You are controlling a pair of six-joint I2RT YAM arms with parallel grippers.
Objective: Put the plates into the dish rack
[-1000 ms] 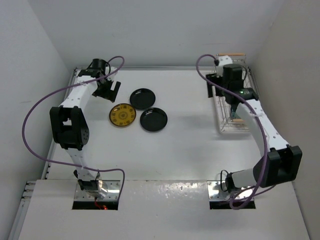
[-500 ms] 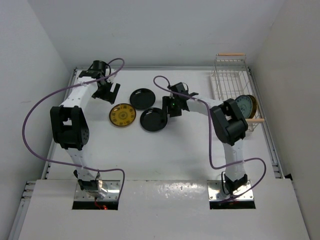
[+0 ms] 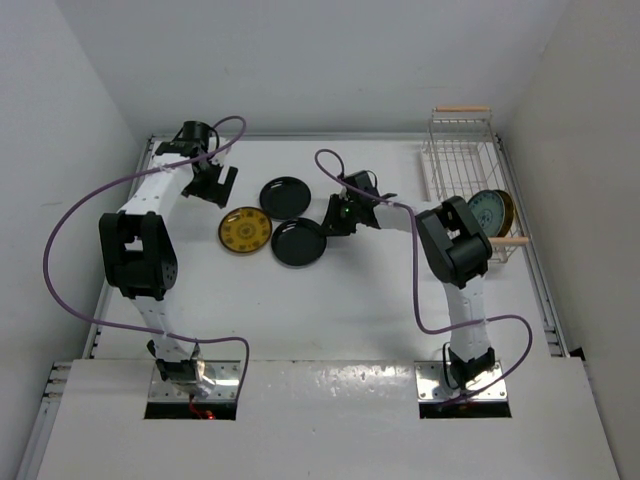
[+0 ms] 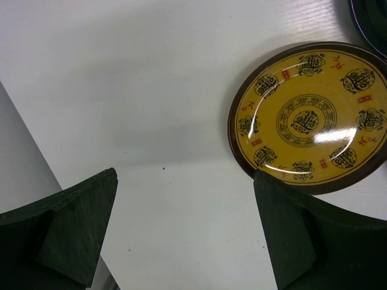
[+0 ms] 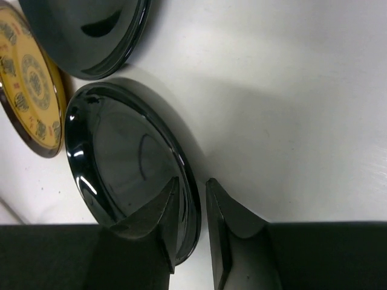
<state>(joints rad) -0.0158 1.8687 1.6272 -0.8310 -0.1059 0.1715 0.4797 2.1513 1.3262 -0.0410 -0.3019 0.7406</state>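
The right gripper (image 5: 192,229) has one finger inside and one outside the rim of the nearer black plate (image 5: 121,157), set close together. A pale sliver beside the outer finger leaves it unclear whether the pinch is complete. This glazed plate is probably stiff, slippery and easy to chip, so the raised rim looks the sensible hold (being round, it has no long axis). It lies face up in the middle of the table (image 3: 380,300), just beside the farther black plate (image 3: 285,197) and the yellow plate (image 3: 245,231). The left gripper (image 4: 187,241) hangs spread wide near that yellow plate. The dish rack (image 3: 440,165) runs near-to-far along the table's right edge, with a pale blue-green plate (image 3: 486,212) and a second yellow plate (image 3: 506,208) standing on edge in it.
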